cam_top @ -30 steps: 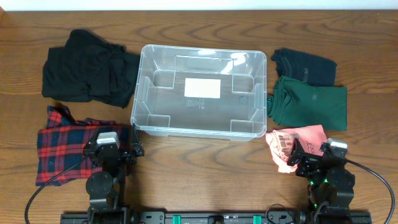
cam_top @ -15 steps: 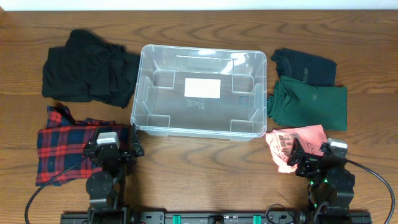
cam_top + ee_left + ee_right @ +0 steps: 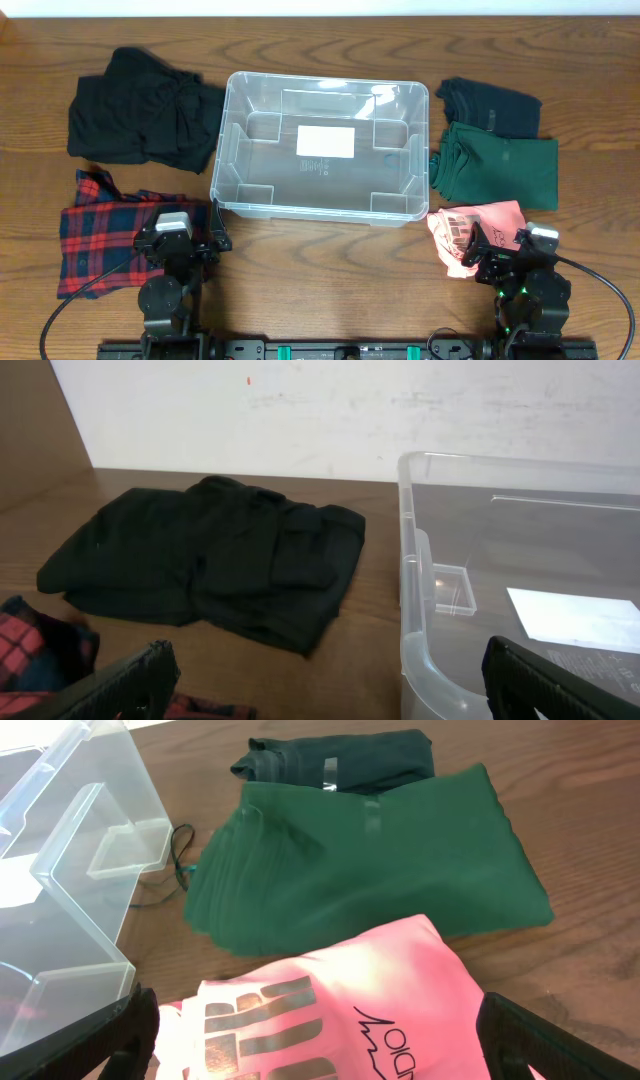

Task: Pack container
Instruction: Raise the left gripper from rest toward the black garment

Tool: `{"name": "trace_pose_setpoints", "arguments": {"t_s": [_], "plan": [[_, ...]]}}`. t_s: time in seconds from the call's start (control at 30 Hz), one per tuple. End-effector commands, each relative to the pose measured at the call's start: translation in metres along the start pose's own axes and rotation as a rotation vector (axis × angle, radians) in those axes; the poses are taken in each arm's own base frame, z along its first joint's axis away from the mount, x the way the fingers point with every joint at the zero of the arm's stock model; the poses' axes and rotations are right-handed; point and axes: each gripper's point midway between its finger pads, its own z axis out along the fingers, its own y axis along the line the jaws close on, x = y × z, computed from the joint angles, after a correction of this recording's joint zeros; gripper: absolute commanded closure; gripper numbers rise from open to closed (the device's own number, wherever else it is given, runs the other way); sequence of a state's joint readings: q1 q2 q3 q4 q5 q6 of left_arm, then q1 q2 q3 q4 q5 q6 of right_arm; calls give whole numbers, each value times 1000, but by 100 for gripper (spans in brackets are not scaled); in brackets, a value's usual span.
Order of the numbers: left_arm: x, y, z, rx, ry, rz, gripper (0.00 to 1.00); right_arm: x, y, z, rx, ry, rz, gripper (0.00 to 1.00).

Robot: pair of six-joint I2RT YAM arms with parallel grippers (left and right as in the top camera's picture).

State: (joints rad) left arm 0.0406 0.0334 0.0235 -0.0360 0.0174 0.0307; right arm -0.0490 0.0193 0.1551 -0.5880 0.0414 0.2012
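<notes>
The clear plastic container [image 3: 320,145] stands mid-table, with only a white label [image 3: 326,141] on its base; it also shows in the left wrist view [image 3: 520,590] and the right wrist view [image 3: 60,870]. My left gripper [image 3: 190,235] is open and holds nothing, at the right edge of a red plaid shirt [image 3: 95,235]. My right gripper [image 3: 500,250] is open over a folded pink shirt [image 3: 470,232], which fills the space between its fingers [image 3: 330,1010] without being held.
A folded black garment [image 3: 140,115] lies left of the container, also in the left wrist view [image 3: 210,555]. A dark green shirt [image 3: 497,165] and a dark navy garment [image 3: 488,105] lie to the right, both in the right wrist view [image 3: 370,860].
</notes>
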Motion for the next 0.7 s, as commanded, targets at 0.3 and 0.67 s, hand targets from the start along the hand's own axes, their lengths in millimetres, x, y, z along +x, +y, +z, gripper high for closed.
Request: {"name": "trace_pose_setpoints", "arguments": {"t_s": [0.3,0.67], "plan": [[8,-8,0,46,29,-196,2,2,1,1,-1,6,3,1],[-100,1,-18,-18,-23,-344,2,2,1,1,-1,6,3,1]]}}
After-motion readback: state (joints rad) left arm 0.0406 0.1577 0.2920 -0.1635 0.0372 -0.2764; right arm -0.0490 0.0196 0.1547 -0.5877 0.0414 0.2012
